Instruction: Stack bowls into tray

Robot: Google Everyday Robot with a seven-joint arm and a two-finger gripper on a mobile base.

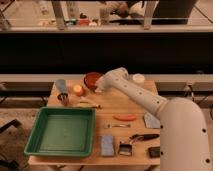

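Note:
A red-orange bowl (92,79) with a dark outside sits at the back of the wooden table, right of centre-left. The big green tray (40,134) lies at the front left of the table and holds nothing. My gripper (98,88) is at the end of the white arm that reaches in from the right, right at the bowl's right rim. The arm's wrist covers the bowl's right part and the fingers.
Near the bowl: an orange ball (78,90), a small metal cup (64,99), a bluish cup (61,85), a banana (88,104). Also a carrot (124,118), blue sponge (107,144), white lid (138,78), cloth (150,120), black tools at front right.

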